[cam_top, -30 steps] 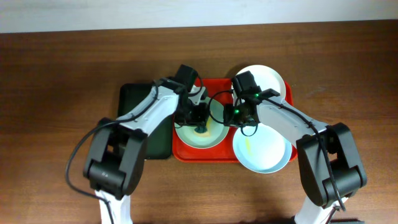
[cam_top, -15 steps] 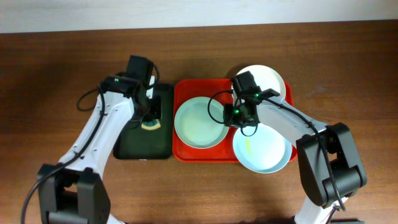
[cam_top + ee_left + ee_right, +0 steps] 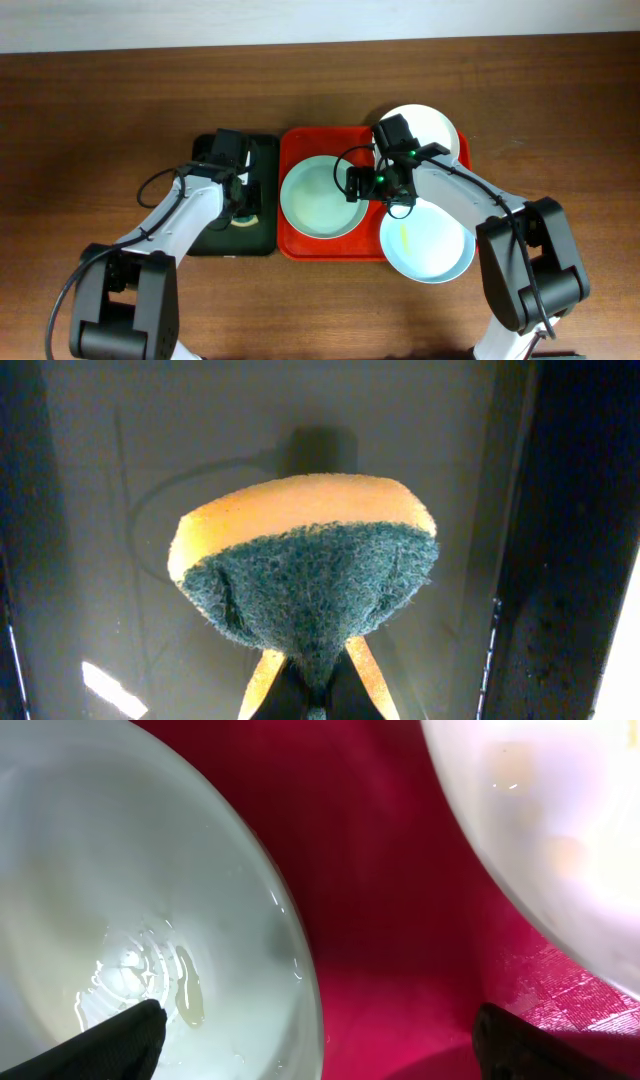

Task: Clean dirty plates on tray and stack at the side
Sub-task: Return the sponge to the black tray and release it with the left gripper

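On the red tray [image 3: 300, 240] lies a wet mint-green plate [image 3: 318, 197]. A white plate [image 3: 428, 127] overlaps the tray's far right corner, and a second pale plate [image 3: 430, 245] with a yellow smear overhangs its near right corner. My right gripper [image 3: 368, 184] is open across the mint plate's right rim; in the right wrist view its fingers [image 3: 120, 1040] stand wide apart over the plate [image 3: 110, 890] and the tray [image 3: 390, 900]. The white plate [image 3: 545, 820] shows faint yellow spots. My left gripper [image 3: 243, 203] is shut on a yellow-and-green sponge [image 3: 305, 565].
A dark green tray [image 3: 215, 235] lies left of the red tray, and the sponge [image 3: 243, 220] hangs over its right half. Brown wooden table [image 3: 90, 120] surrounds both trays. A pale wall edge runs along the far side.
My left arm carried the sponge off the mint plate, left over the dark green tray. The right gripper let go of that plate's rim and opened wide.
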`<state>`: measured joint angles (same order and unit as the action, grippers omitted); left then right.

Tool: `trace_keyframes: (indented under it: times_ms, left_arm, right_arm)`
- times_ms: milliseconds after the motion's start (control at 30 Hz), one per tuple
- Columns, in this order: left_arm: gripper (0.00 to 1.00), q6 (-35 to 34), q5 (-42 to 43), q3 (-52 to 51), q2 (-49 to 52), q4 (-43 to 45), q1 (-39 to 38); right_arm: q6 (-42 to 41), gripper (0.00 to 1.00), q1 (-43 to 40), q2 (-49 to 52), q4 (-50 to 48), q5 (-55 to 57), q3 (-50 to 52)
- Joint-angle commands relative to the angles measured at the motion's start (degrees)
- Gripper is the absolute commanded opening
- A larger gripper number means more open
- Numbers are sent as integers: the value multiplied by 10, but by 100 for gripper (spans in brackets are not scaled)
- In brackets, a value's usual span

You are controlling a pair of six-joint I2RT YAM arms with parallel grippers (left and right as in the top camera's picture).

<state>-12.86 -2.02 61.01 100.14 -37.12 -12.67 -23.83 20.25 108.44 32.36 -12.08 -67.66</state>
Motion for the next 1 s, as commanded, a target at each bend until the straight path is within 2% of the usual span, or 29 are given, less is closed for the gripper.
trace_keyframes:
  times_ms: [0,167,267,367,400,433,967]
  left_arm:
    - [2,7,-8,4,-1,0,2]
    - [22,7,-8,17,-9,-9,21]
    - [52,7,-8,17,-8,-10,38]
    - [72,7,-8,17,-8,-6,46]
    - [89,7,-8,17,-8,-5,46]
    - [99,7,-8,17,-8,-4,46]
    - [99,7,-8,17,-8,-4,46]
  right_arm:
    - [-2,99,3,4,0,-3,2]
    - [-2,98,3,4,0,-3,2]
    - [-2,98,3,4,0,-3,2]
    - [-2,98,3,4,0,-3,2]
    - [-2,98,3,4,0,-3,2]
    - [-2,98,3,4,0,-3,2]
    - [-2,98,3,4,0,-3,2]
